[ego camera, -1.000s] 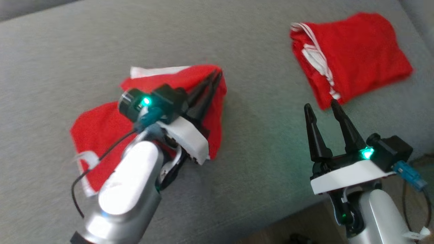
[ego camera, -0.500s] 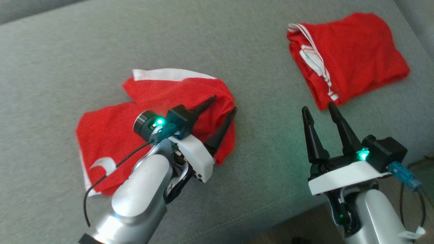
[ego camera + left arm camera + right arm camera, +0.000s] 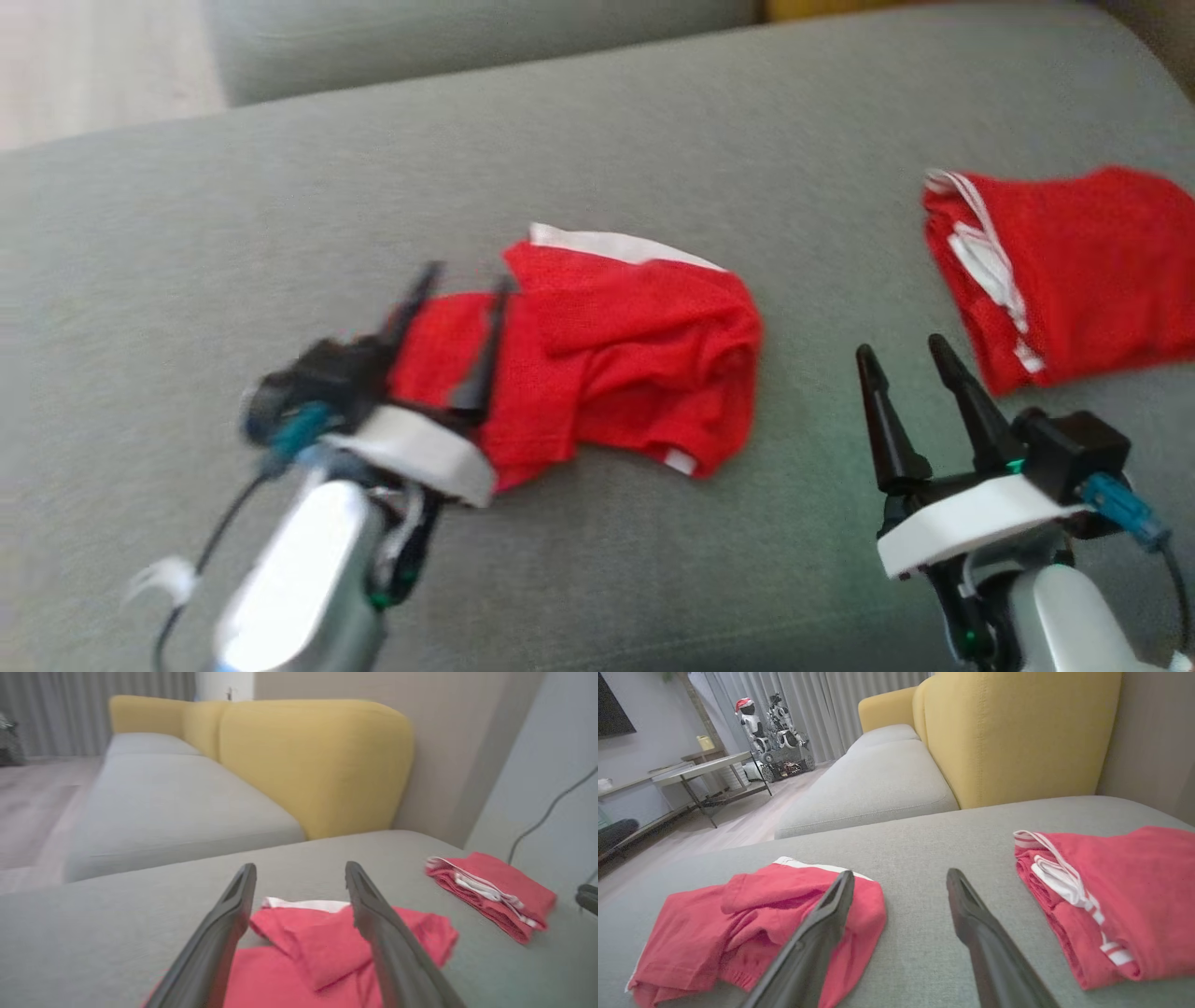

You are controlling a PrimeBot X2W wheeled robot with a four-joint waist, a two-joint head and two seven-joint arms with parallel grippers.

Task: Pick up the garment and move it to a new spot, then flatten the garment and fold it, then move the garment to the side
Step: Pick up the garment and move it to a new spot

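Observation:
The garment [image 3: 635, 345], red with a white band at its far edge, lies loosely bunched on the grey sofa cushion [image 3: 280, 205]. My left gripper [image 3: 467, 277] is open over its left end, nothing between the fingers; the picture there is blurred. In the left wrist view the garment [image 3: 322, 952] lies under and beyond the open left gripper [image 3: 301, 865]. My right gripper [image 3: 901, 347] is open and empty at the lower right, apart from the cloth. From the right wrist, the garment [image 3: 752, 919] is at the left, behind the right gripper [image 3: 901, 872].
A second red garment [image 3: 1074, 271] with white stripes lies folded at the right of the cushion, also seen from both wrists [image 3: 495, 891] [image 3: 1120, 896]. A yellow backrest [image 3: 1017, 732] rises beyond, and another grey cushion [image 3: 177, 807] extends behind. A side table [image 3: 705, 765] stands on the floor.
My left gripper was shut on the garment, then opened, let it go and drew back to its left end. The head camera has shifted. The right gripper stayed open.

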